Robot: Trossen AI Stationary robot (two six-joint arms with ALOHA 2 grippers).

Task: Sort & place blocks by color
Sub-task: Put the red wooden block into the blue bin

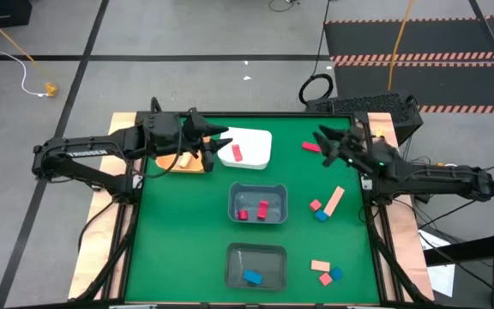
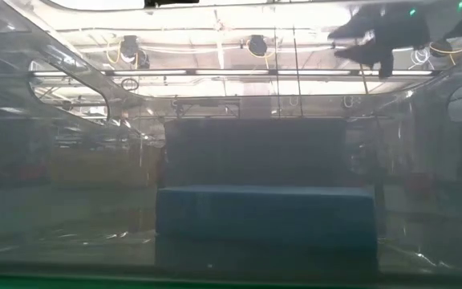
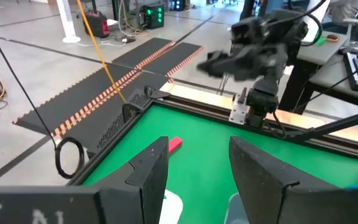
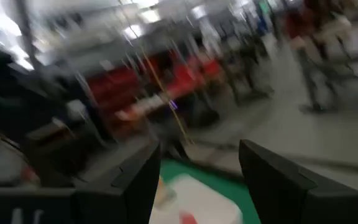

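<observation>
1. On the green table (image 1: 187, 249), four bins are sitting: an orange bin (image 1: 171, 162) and a white bin (image 1: 249, 148) at the far side, and two grey bins in the middle, one (image 1: 258, 203) behind the other (image 1: 256, 265).
2. Over the gap between the orange and white bins, the left gripper (image 1: 217, 142) is hovering with its fingers (image 3: 151, 171) spread apart and nothing between them.
3. Near the table's far right corner, the right gripper (image 1: 327, 146) is hanging in the air, pointing toward the white bin; its fingers (image 4: 143, 177) are standing apart and are gripping nothing.
4. Inside the orange bin, a tan block (image 1: 183, 159) is lying, partly covered by the left arm.
5. Inside the white bin, a red block (image 1: 237, 153) is resting near the middle.
6. Inside the farther grey bin, two red blocks (image 1: 262, 209) are sitting side by side, one smaller than the other.
7. Inside the nearer grey bin, a blue block (image 1: 252, 276) is lying.
8. Loose on the table, a red block (image 1: 310, 147) is lying just beside the right gripper.
9. Farther toward the near edge on the right side, a long salmon bar (image 1: 334, 200) is lying at a slant, with a small salmon block (image 1: 316, 205) and a small blue block (image 1: 322, 215) just beside it.
10. Close to the near right corner, a flat salmon piece (image 1: 320, 265), another salmon block (image 1: 325, 279) and a blue block (image 1: 336, 273) are clustering together.
</observation>
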